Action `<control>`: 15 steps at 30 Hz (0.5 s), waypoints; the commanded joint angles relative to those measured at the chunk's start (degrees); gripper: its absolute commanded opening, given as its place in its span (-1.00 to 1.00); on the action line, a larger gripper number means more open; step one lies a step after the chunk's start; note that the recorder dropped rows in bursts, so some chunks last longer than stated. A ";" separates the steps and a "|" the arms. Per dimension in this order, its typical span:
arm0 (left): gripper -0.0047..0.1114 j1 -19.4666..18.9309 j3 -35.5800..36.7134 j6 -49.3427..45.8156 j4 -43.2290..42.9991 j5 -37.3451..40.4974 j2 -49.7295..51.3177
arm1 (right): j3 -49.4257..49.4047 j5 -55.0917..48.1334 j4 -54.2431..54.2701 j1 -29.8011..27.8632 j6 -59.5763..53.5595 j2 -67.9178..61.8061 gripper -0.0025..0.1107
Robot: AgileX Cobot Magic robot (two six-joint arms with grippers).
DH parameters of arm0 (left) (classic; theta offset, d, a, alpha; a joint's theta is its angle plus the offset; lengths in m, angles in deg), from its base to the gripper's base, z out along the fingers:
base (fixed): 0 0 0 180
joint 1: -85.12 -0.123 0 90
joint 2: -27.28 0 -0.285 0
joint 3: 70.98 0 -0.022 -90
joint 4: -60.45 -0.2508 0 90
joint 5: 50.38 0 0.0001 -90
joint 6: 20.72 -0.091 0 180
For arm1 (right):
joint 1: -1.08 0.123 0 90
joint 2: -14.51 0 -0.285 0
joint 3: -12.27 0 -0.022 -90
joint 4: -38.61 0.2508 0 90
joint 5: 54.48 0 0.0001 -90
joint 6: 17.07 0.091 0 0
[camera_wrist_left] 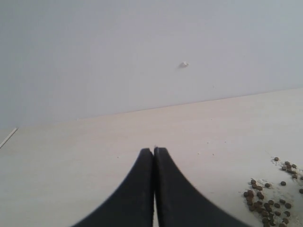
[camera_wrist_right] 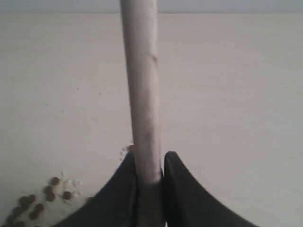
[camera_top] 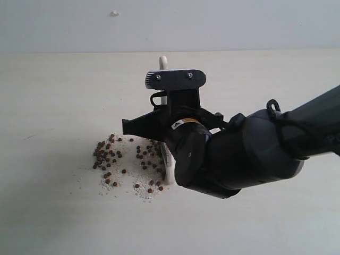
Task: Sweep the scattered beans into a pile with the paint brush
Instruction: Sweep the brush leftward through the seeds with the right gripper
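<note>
Brush [camera_wrist_right: 142, 94] handle is clamped in the right hand [camera_wrist_right: 148, 158]; beans [camera_top: 125, 162] lie scattered just beside it, by bristles [camera_top: 169, 169] that seem to touch the bench [camera_top: 53, 106]. Left hand [camera_wrist_left: 154, 150], closed and empty, is held level, well away from them.

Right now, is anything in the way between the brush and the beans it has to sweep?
Nothing visible. The brush, held in the right gripper, stands at the edge of the beans on the table.
</note>
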 commanded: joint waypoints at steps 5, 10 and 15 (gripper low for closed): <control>-0.92 0.23 0.17 0.00 0.11 -0.26 -0.29 | 0.11 6.67 -4.32 0.31 11.66 -0.40 -0.96; -0.92 0.23 0.17 0.00 0.11 -0.26 -0.29 | 0.62 8.44 -4.44 0.31 6.97 1.12 -0.96; -0.92 0.23 0.17 0.00 0.11 -0.26 -0.29 | 2.36 7.89 -4.16 0.31 -1.51 3.86 -0.96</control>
